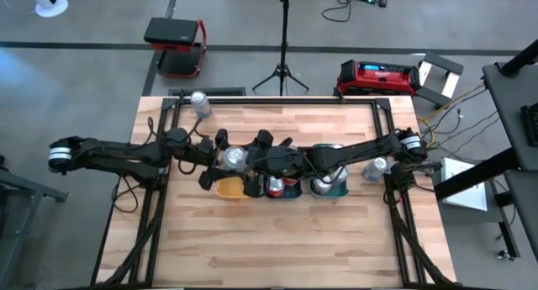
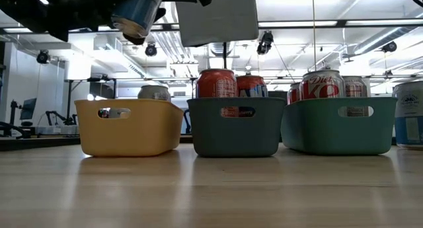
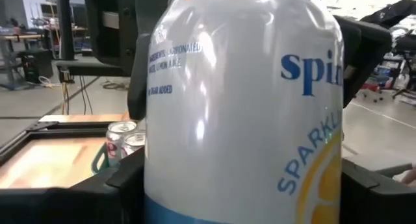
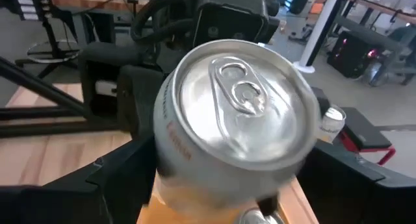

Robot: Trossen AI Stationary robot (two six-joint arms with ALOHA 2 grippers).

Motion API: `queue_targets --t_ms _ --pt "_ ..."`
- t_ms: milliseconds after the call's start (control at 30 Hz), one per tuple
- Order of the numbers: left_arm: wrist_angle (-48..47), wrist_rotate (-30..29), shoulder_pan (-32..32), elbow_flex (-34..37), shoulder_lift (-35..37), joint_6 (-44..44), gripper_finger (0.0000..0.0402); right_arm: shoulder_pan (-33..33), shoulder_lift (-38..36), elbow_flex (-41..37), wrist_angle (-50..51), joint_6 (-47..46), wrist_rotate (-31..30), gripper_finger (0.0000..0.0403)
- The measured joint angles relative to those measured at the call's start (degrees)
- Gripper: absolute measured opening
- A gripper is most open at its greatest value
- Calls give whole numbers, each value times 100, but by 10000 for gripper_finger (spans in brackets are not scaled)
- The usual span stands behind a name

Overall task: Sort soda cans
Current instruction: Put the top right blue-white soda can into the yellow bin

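Observation:
A white soda can (image 1: 234, 158) with blue and yellow print hangs tilted above the yellow tray (image 2: 129, 125), between my two grippers. My left gripper (image 1: 225, 160) reaches in from the table's left and is shut on it. My right gripper (image 1: 249, 162) reaches in from the right and is shut on the same can. In the low view the can (image 2: 135, 16) shows its blue lower end. One can (image 2: 154, 92) stands in the yellow tray. Red cans (image 2: 217, 82) stand in the middle tray (image 2: 234, 129), silver-and-red ones (image 2: 322, 84) in the green tray (image 2: 337, 125). My left gripper pinches the can's printed side wall (image 3: 162, 165) between its two fingers (image 3: 127, 182), coming about level from the table's left. The fingers lie across the can. The can is lifted clear, tilted, over the yellow tray. My right gripper has the can's wall just below the silver top (image 4: 166, 152) between its two fingers (image 4: 117, 178). It comes from the table's right, slanting down, so the pull-tab top (image 4: 237, 94) faces its camera. The can is clear of the trays.
One loose can (image 1: 199, 101) stands at the table's far left corner, another (image 1: 376, 166) near the right edge beside the green tray (image 1: 329, 187). The three trays sit in a row mid-table. Bare wood lies toward the near edge (image 1: 277, 248).

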State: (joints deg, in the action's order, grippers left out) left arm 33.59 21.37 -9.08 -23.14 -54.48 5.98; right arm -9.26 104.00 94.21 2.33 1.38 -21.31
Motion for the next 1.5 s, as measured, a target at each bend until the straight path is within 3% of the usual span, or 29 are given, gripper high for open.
queue_targets --t_ms 533,800,1233,1500 --pt "-217 -354 233 84 -94 -177 281 15 -53 -17 -312 166 -4 345" --pt "85 -583 624 90 -111 -559 282 28 12 -130 -400 -188 415 345" --pt "579 -570 750 84 -376 -645 282 43 9 -205 -513 -337 540 301" --pt "633 -588 751 82 -400 -499 302 67 9 -205 -430 -420 676 304"
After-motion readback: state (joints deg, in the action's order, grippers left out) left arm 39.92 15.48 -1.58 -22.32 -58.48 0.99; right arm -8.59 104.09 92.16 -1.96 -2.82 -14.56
